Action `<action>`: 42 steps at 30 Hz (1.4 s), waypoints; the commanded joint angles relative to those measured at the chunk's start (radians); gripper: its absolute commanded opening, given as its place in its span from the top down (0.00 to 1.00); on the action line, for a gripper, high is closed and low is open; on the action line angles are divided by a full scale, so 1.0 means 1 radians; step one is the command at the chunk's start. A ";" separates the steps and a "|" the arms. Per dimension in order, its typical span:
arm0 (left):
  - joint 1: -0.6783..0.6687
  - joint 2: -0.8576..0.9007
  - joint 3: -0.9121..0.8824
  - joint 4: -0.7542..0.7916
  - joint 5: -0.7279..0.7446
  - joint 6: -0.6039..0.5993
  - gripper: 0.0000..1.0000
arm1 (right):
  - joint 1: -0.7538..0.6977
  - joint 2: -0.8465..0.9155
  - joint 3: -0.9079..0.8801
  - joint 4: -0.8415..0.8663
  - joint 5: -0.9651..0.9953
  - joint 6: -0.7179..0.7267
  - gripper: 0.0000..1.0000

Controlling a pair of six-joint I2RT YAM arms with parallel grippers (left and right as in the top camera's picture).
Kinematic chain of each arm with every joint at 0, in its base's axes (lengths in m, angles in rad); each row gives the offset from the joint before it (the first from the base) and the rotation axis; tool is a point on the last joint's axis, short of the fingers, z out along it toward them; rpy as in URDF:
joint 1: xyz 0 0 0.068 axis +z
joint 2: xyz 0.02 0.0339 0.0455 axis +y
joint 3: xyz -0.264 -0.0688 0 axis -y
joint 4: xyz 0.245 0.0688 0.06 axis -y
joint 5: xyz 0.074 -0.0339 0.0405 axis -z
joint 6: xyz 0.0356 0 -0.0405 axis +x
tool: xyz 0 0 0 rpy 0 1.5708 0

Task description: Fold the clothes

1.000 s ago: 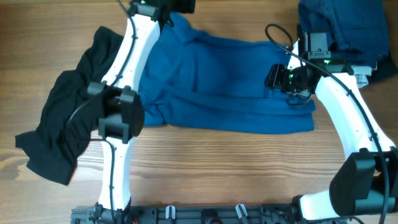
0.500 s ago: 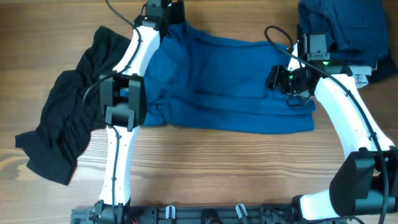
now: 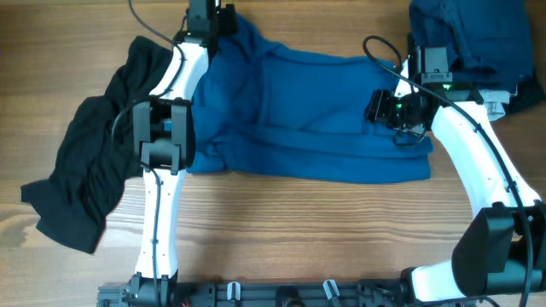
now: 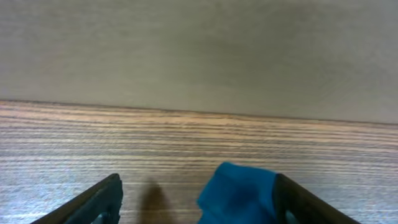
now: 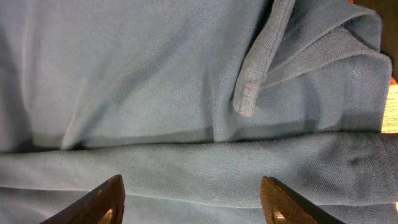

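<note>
The blue shirt (image 3: 307, 119) looks partly folded. Left claw (image 4: 197, 190) stands apart, a shirt corner inside it, unpinched; right claw (image 5: 193, 186) gapes just above the hem. The black garment (image 3: 94, 170) lies unfolded.

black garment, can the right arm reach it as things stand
Probably not: the black garment lies far left, with the blue garment and left arm between it and the right gripper.

Bare table (image 3: 281, 222) gives open passage along the front, between the blue garment (image 3: 299, 128) and the arm bases. The black garment (image 3: 85, 170) covers the left side, and a navy garment (image 3: 478, 34) fills the far right corner. The left arm (image 3: 166, 136) lies where black and blue meet; the right arm (image 3: 478, 145) bars the right edge. Ahead of the left claw (image 4: 196, 193) is bare wood.
</note>
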 commanded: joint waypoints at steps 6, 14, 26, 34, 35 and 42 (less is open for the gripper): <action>-0.009 0.057 0.008 0.027 0.055 -0.016 0.37 | 0.002 0.011 -0.011 0.002 0.010 -0.005 0.30; -0.010 -0.001 0.008 0.039 0.003 -0.017 0.96 | 0.002 0.011 -0.011 0.003 0.010 -0.006 0.27; -0.048 -0.237 0.008 -0.126 -0.017 -0.016 0.96 | 0.002 0.011 -0.011 0.001 0.010 -0.009 0.26; -0.053 -0.237 0.008 -0.170 -0.017 -0.016 0.96 | 0.002 0.011 -0.011 0.001 0.010 -0.009 0.26; -0.053 -0.237 0.008 -0.177 -0.017 -0.016 0.96 | 0.002 0.011 -0.011 0.001 0.010 -0.008 0.26; -0.053 -0.237 0.008 -0.227 -0.017 -0.016 0.96 | 0.002 0.011 -0.011 -0.001 0.010 -0.008 0.27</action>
